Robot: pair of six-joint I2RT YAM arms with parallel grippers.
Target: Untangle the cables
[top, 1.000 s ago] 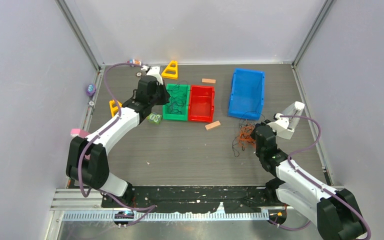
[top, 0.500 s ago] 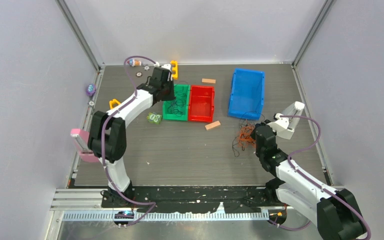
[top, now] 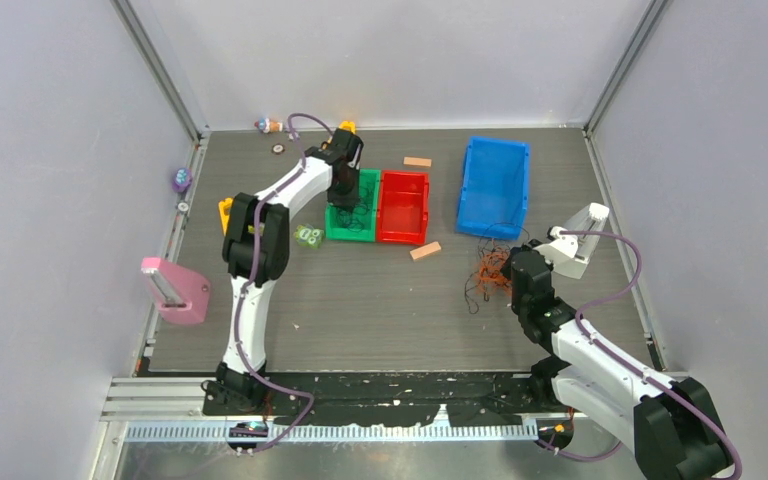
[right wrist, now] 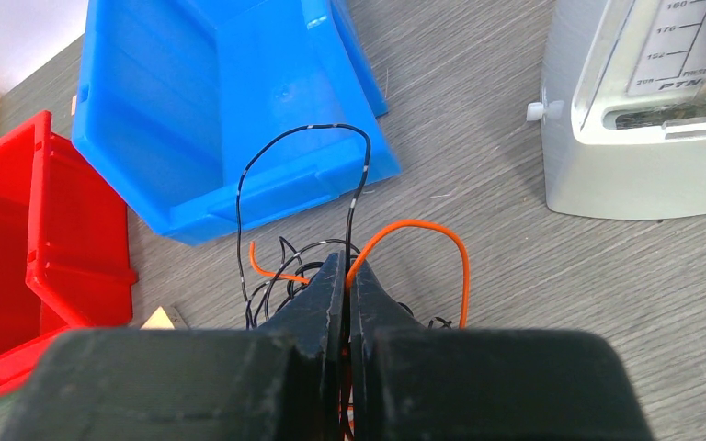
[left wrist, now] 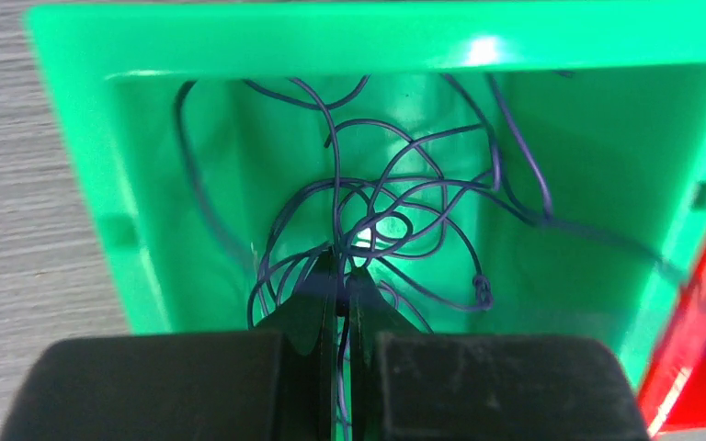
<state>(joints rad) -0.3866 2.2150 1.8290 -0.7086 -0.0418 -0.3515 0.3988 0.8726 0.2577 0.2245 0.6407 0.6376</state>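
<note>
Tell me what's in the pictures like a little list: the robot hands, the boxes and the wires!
Left gripper: shut, tips inside the green bin among the dark wires
Right gripper: shut, tips at an orange wire and a black wire on the table
Red bin: right beside the green bin
Blue bin: just past those two wires

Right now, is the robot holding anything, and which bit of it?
The right gripper pinches the orange and black cables where their loops meet. The left gripper, in the green bin, seems to pinch the dark cables near the clump's middle.
</note>
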